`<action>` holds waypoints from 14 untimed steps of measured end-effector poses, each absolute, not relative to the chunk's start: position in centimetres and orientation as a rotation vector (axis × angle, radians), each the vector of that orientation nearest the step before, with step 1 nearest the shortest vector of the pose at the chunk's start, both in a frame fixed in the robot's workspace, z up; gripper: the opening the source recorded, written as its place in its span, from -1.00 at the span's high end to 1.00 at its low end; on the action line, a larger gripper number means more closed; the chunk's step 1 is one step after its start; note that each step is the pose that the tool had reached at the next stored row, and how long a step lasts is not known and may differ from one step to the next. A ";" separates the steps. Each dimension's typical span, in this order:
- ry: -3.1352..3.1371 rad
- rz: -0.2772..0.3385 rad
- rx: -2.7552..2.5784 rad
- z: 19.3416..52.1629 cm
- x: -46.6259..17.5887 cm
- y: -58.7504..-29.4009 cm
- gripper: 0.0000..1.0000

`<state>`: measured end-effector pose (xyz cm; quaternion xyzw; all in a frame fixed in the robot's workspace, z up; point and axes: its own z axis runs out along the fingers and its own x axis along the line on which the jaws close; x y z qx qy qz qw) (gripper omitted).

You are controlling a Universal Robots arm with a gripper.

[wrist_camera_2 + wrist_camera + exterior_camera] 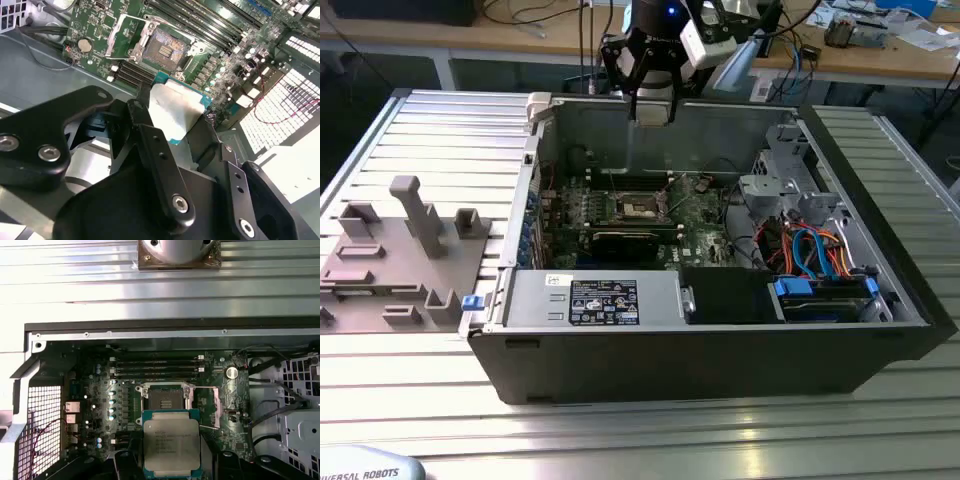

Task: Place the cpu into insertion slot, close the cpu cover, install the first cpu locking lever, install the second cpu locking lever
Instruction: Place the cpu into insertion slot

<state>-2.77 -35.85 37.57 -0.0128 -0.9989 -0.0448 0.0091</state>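
In the exterior view, the gripper (653,112) hangs above the open computer case (720,360), over the insertion slot (642,207). A label (604,300) sits on the front box, but its words are too tiny to read.

In the second wrist view, the fingers (144,117) pinch the cpu (177,107) by two opposite edges. The cpu cover (127,30) stands open.

In the first wrist view, the cpu is in the air near the slot, not in it. Small print marks its top. It looks light, stiff, smooth and easy to hurt, so the edges seem the safest place to hold it.
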 end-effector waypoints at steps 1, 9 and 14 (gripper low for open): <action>-3.120 -0.140 -0.040 37.5 -2.8 -35.9 -0.08; -3.120 -0.132 -0.040 37.1 -2.8 -35.9 -0.08; -3.121 -0.126 -0.040 37.1 -2.8 -35.9 -0.08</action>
